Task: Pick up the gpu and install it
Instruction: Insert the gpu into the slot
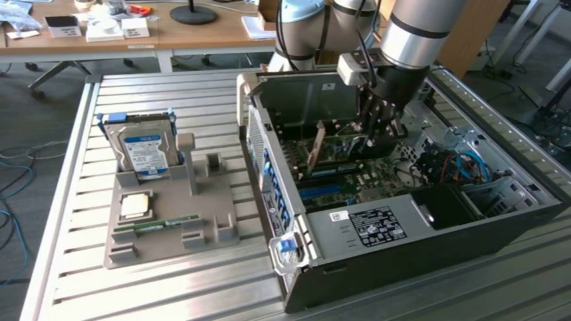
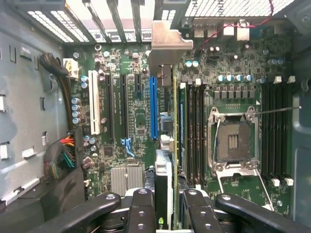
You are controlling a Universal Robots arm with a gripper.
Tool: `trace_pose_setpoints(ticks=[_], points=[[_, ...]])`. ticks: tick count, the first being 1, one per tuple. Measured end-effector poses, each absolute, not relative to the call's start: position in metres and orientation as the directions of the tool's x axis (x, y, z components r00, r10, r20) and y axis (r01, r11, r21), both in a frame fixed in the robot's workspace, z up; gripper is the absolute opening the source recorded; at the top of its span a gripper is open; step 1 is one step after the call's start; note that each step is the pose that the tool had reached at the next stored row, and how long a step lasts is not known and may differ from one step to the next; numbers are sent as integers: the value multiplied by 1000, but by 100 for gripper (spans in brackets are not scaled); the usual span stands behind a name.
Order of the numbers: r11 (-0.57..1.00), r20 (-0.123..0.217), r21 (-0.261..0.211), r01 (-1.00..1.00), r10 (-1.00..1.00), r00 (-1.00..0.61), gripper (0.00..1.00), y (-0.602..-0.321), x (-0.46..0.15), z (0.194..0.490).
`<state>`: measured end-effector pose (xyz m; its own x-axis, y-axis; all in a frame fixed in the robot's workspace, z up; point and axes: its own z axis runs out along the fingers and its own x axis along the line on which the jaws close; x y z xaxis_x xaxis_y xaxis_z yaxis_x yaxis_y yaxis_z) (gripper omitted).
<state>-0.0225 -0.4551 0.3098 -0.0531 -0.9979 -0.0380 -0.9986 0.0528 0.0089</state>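
The gpu (image 1: pixel 321 148) stands on edge inside the open computer case (image 1: pixel 499 227), over the motherboard. My gripper (image 1: pixel 373 137) reaches down into the case and is shut on the card's end away from the case's rear wall. In the wrist view the gpu (image 2: pixel 165 174) runs edge-on between my two fingers (image 2: pixel 141 208). Its silver end bracket (image 2: pixel 167 43) is still short of the rear slot openings. The card lies just beside the long blue slot (image 2: pixel 153 107). Whether its lower edge sits in a slot is hidden.
A grey holder (image 1: pixel 214 234) at the exterior view's left carries a blue-labelled hard drive (image 1: pixel 143 150), a processor chip (image 1: pixel 136 204) and a RAM stick (image 1: pixel 165 224). Inside the case are the processor socket (image 2: pixel 233 141), a cable bundle (image 2: pixel 65 150) and drive cables (image 1: pixel 459 167).
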Motion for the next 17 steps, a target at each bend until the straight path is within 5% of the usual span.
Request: trace_pose_setpoints(ticks=[17], points=[[53, -38, 9, -999, -998, -53, 27, -455, -35, 307]])
